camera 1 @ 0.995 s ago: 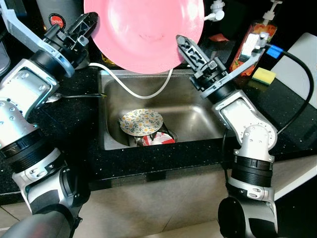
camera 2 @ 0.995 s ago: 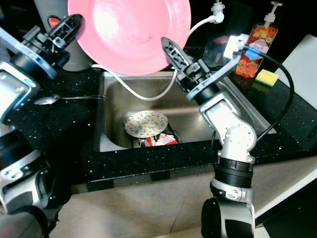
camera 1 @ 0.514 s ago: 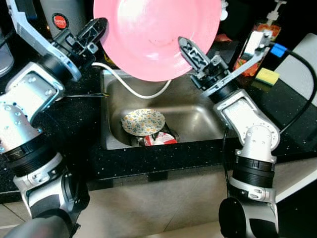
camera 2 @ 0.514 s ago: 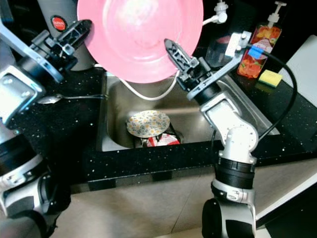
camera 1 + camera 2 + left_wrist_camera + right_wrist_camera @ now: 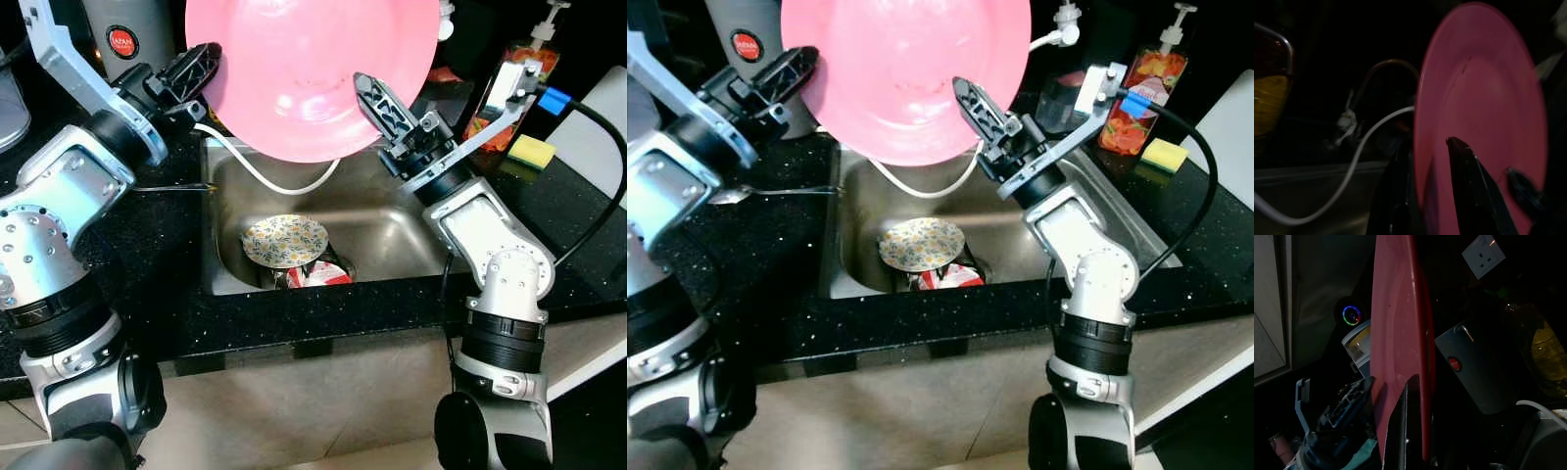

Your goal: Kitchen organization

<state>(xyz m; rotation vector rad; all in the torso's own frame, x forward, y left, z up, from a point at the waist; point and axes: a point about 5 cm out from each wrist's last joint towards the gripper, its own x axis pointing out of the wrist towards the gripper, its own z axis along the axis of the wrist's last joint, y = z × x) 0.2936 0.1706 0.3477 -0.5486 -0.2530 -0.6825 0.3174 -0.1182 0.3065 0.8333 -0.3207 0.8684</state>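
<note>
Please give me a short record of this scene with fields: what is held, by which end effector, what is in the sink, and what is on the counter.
held item: pink plate, raised on edge above the sink
left end effector: slightly open around the plate's left rim
right end effector: shut on the plate's right rim
in sink: floral plate over a red-and-white item, white hose
counter, left: spoon
counter, right: orange soap bottle, yellow sponge
</note>
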